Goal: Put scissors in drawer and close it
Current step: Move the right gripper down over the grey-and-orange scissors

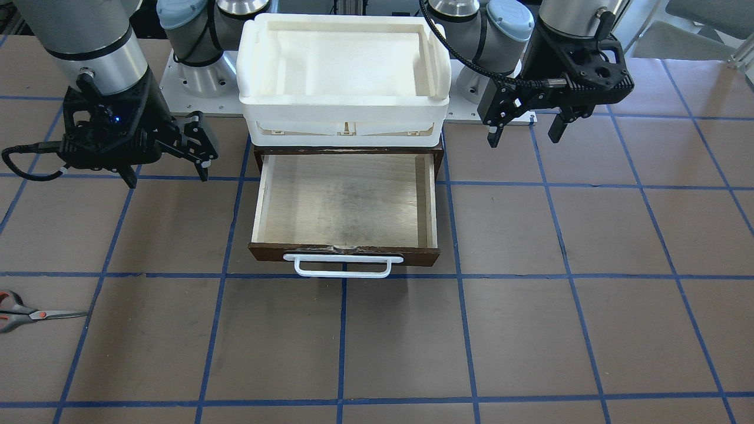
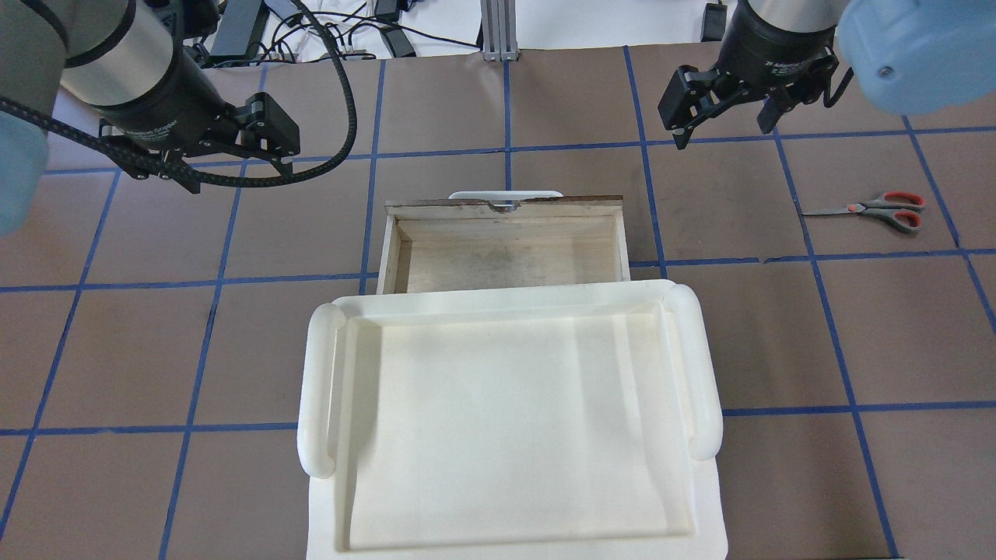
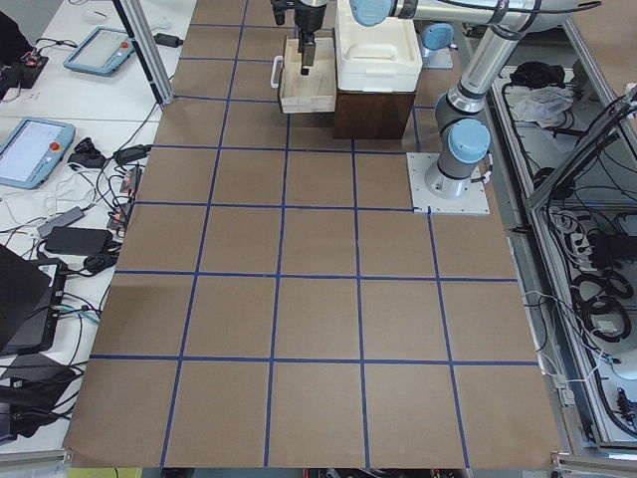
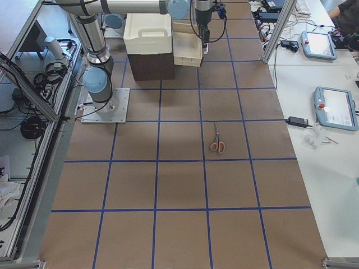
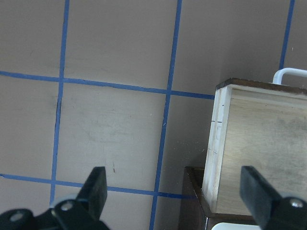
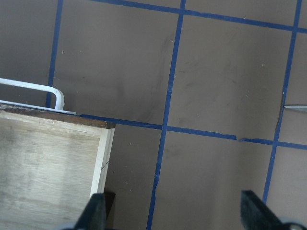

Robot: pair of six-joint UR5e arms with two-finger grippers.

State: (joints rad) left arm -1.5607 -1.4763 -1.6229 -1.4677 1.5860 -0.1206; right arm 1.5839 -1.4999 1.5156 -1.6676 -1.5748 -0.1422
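The scissors [image 1: 29, 315] lie flat on the brown table far out on my right side, also in the overhead view [image 2: 879, 210] and the exterior right view [image 4: 217, 140]. The drawer [image 1: 344, 253] is pulled open and empty, with its white bar handle [image 1: 343, 265] toward the operators' side; it also shows in the overhead view [image 2: 506, 264]. My left gripper [image 1: 524, 138] is open and empty, hovering beside the drawer's left side. My right gripper [image 1: 166, 176] is open and empty, beside the drawer's right side, well short of the scissors.
A white plastic tray [image 1: 344, 103] sits on top of the dark cabinet that holds the drawer. Blue tape lines grid the table. Cables and devices lie beyond the table's far edge [image 2: 350, 31].
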